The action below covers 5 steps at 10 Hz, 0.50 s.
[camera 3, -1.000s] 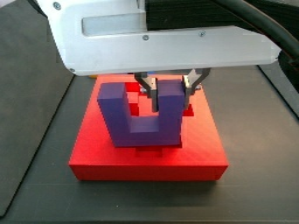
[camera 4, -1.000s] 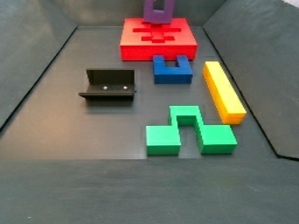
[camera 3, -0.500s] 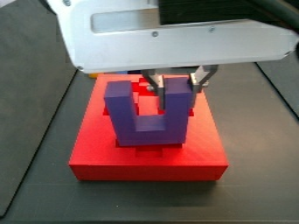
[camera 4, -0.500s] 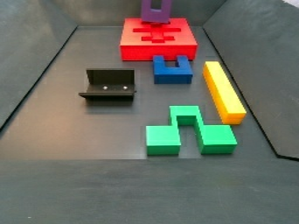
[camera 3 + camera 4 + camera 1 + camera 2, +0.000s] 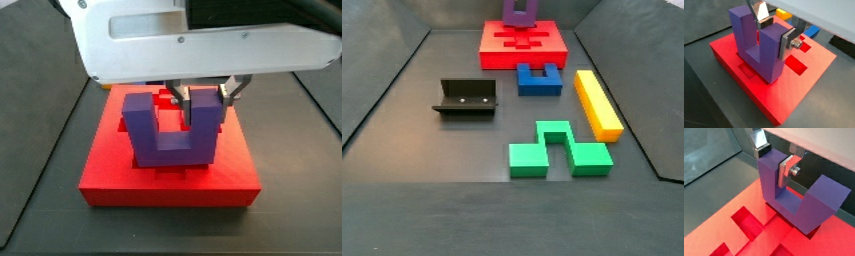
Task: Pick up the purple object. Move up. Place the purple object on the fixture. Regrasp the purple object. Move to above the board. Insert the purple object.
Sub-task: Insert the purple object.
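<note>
The purple object is a U-shaped block standing with its two prongs up near one edge of the red board. My gripper is shut on the right-hand prong. Both wrist views show the silver fingers pressed flat against opposite sides of that prong, with the gripper around it. The block's base meets the board at a dark recessed cutout; how deep it sits I cannot tell. In a side view the purple object shows at the far end, above the board.
The black fixture stands on the dark floor to the left of the middle. A blue block lies just in front of the board, a yellow bar lies to the right, and a green notched block is nearer the camera.
The gripper and the purple object have shifted only slightly over the board. The grip has stayed the same and nothing else has moved.
</note>
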Tool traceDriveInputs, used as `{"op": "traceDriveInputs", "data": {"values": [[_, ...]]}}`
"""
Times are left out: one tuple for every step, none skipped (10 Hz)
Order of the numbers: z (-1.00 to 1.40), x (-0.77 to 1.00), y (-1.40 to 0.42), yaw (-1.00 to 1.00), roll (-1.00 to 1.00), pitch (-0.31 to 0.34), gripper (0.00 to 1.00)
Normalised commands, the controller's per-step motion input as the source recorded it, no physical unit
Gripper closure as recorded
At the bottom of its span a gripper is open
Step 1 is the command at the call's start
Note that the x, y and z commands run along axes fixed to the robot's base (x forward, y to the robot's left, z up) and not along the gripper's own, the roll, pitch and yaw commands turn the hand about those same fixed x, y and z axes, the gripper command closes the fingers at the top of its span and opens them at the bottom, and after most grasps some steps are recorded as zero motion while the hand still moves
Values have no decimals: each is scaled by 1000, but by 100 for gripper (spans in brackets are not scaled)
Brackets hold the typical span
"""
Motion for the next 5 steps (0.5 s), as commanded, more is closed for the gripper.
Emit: {"op": "traceDriveInputs", "data": {"values": [[-194, 0, 0, 0, 0, 0, 100], [-194, 0, 0, 0, 44, 0, 100], [-146, 91, -80, 0, 41, 0, 100], [-137, 63, -77, 0, 76, 0, 100], [-163, 6, -57, 0, 113, 0, 100]]}}
